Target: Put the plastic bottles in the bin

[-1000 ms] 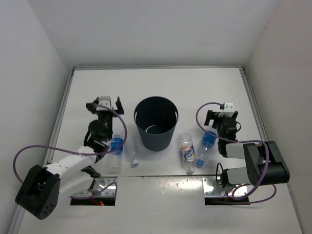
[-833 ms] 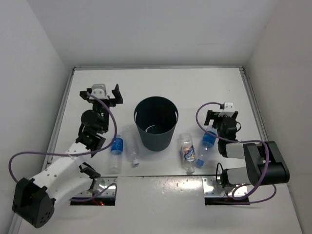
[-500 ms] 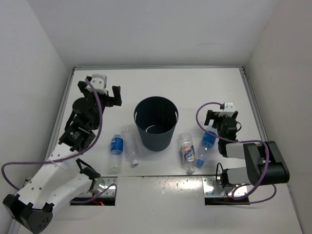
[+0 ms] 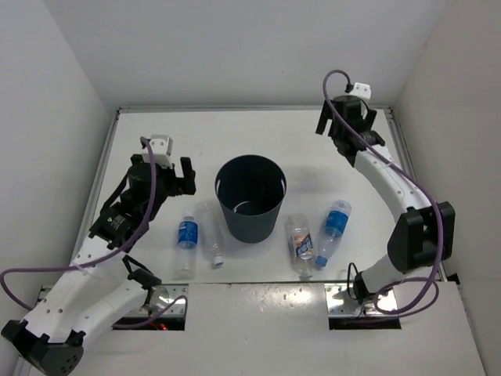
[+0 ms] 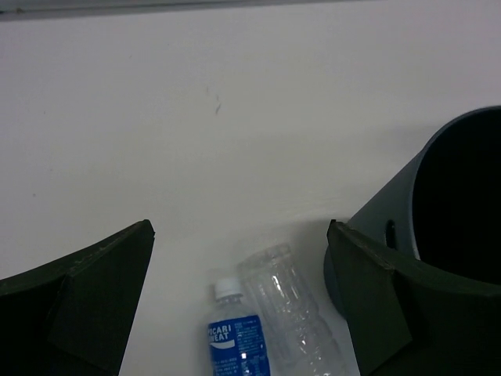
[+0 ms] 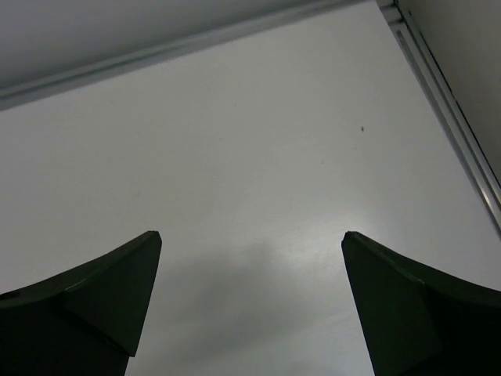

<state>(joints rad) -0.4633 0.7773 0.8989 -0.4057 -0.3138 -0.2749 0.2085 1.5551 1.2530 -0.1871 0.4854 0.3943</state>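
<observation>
Hovering wide open and empty, the left gripper (image 4: 162,174) is seemingly lining up on two bottles (image 4: 186,233) lying left of the mid-table bin (image 4: 250,221), while the right gripper (image 4: 344,125), also open and empty, is hanging near the far right corner, well apart from two more bottles (image 4: 298,239) right of the bin.

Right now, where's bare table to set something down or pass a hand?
Free: the table behind the bin to the back wall; also the near edge in front of the bin. Crowded: bin's flanks, blue-labelled bottle and unlabelled bottle left, white-and-red bottle and second blue-labelled bottle right.

Clear glossy plastic bottles (image 4: 333,227) — matt, seemingly plastic bin (image 4: 250,223)
</observation>
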